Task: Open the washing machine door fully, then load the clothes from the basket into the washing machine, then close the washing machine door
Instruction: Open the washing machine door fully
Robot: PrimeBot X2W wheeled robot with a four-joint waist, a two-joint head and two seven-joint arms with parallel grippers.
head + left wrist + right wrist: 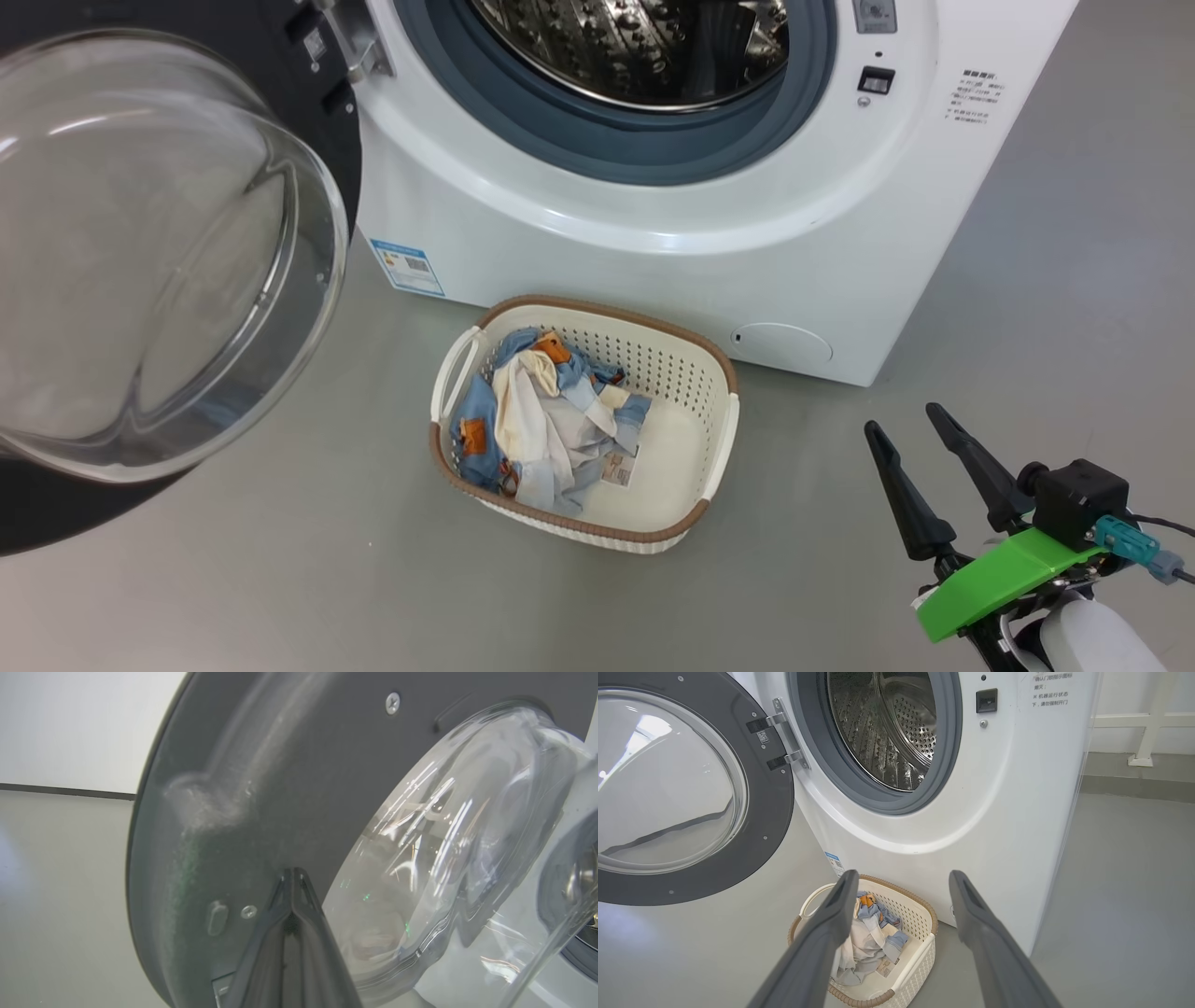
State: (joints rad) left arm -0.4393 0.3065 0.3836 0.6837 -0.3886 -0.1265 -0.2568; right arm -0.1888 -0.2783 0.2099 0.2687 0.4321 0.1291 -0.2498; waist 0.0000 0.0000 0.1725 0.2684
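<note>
pointing at the washing machine door (280,788), left pincer (292,877) together — right pincer (904,418) apart.

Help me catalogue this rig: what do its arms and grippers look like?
The right gripper has long, dark, tapered jaws, a bright green bracket, a black boxy camera, teal connector, dark cable and white forearm. The left gripper has dark grey jaws.

The washing machine (653,271) is white, gasket (607,154) grey; the basket (658,359) cream, brown-rimmed; the clothes (537,420) light blue, cream, orange; my right hand (904,420) dark.
</note>
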